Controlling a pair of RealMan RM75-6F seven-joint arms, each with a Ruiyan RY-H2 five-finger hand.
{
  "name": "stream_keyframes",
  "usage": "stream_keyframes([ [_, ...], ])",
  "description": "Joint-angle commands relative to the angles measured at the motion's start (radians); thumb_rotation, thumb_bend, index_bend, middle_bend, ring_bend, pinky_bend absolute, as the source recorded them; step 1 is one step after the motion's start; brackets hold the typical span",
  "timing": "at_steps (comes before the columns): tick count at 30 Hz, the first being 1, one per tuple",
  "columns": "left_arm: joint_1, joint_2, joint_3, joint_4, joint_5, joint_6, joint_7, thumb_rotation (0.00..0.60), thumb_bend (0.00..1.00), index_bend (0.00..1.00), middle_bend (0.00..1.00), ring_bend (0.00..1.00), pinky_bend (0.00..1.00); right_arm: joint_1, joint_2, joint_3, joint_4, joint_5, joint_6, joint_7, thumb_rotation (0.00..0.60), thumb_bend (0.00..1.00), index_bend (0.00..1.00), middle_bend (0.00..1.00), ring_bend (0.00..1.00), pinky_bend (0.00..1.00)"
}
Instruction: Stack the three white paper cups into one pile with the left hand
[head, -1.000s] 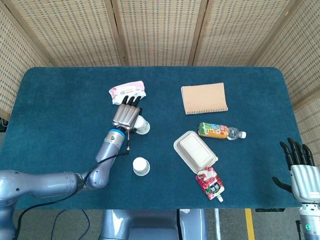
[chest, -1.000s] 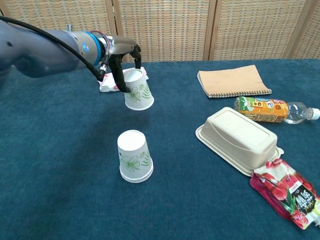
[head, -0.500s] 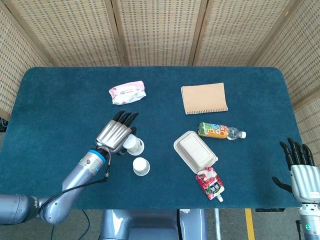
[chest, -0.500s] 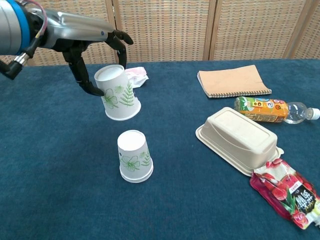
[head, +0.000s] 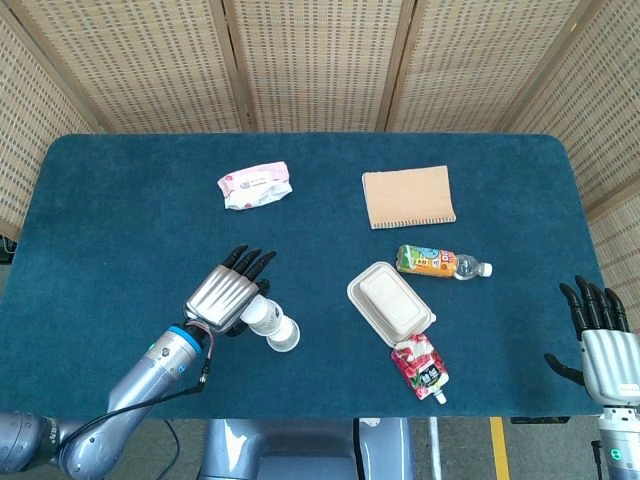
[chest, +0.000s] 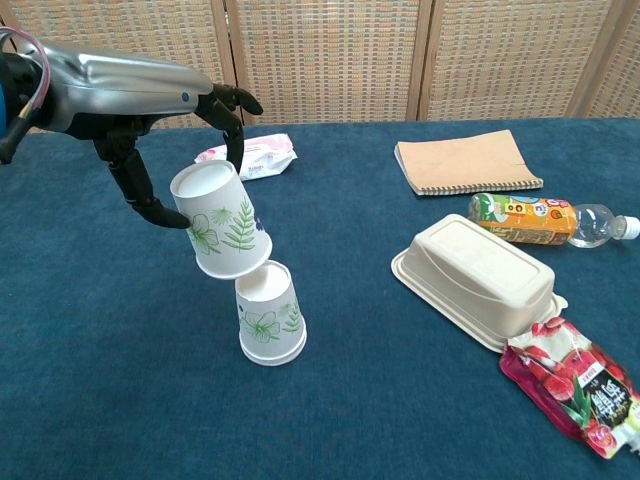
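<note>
Teal felt table (chest: 120, 350), left robot hand (chest: 150, 110) gripping tilted paper cup (chest: 220, 220) above upturned cup (chest: 268, 315)

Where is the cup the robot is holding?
In the chest view, the held cup is upside down and tilted in the left hand, left of centre, just above the other upside-down cup on the table.

A blue-covered counter (head: 120, 200) carries the clutter. At about eleven o'clock lies a pink wipes packet (head: 255, 185). A tan spiral notebook (head: 408, 197) sits at one o'clock. Just below it, a juice bottle (head: 440, 263) lies on its side. Near centre rests a closed beige clamshell box (head: 390, 303), and a red drink pouch (head: 421, 366) touches its five o'clock corner.
</note>
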Motion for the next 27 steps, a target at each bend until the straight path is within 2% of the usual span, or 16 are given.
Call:
stream_keyframes([
  [1,-0.001,-0.012,0.005,0.003,0.006,0.005,0.001,0.6,0.25,0.39,0.0,0.0,0.0,0.0,0.0,0.0,0.0,0.0,0.0,0.0,0.6,0.06,0.0,0.0,0.0,0.0],
  [9,-0.022,-0.088,0.003,0.06,-0.052,-0.007,-0.008,0.6,0.24,0.38,0.0,0.0,0.0,0.0,0.0,0.0,0.0,0.0,0.0,0.0,0.6,0.05,0.0,0.0,0.0,0.0],
  [15,-0.036,-0.152,-0.007,0.111,-0.066,-0.019,-0.03,0.6,0.23,0.32,0.0,0.0,0.0,0.0,0.0,0.0,0.0,0.0,0.0,0.0,0.6,0.06,0.0,0.0,0.0,0.0],
  [17,-0.039,-0.167,-0.008,0.12,-0.066,-0.019,-0.032,0.6,0.22,0.26,0.0,0.0,0.0,0.0,0.0,0.0,0.0,0.0,0.0,0.0,0.6,0.06,0.0,0.0,0.0,0.0],
  [20,-0.041,-0.181,-0.001,0.125,-0.055,-0.011,-0.025,0.6,0.21,0.18,0.0,0.0,0.0,0.0,0.0,0.0,0.0,0.0,0.0,0.0,0.6,0.05,0.0,0.0,0.0,0.0],
  [24,-0.022,-0.166,0.003,0.108,-0.033,0.021,-0.041,0.6,0.21,0.15,0.0,0.0,0.0,0.0,0.0,0.0,0.0,0.0,0.0,0.0,0.6,0.05,0.0,0.0,0.0,0.0],
  [27,0.027,-0.138,0.026,0.085,0.043,0.094,-0.063,0.6,0.21,0.13,0.0,0.0,0.0,0.0,0.0,0.0,0.0,0.0,0.0,0.0,0.6,0.05,0.0,0.0,0.0,0.0],
])
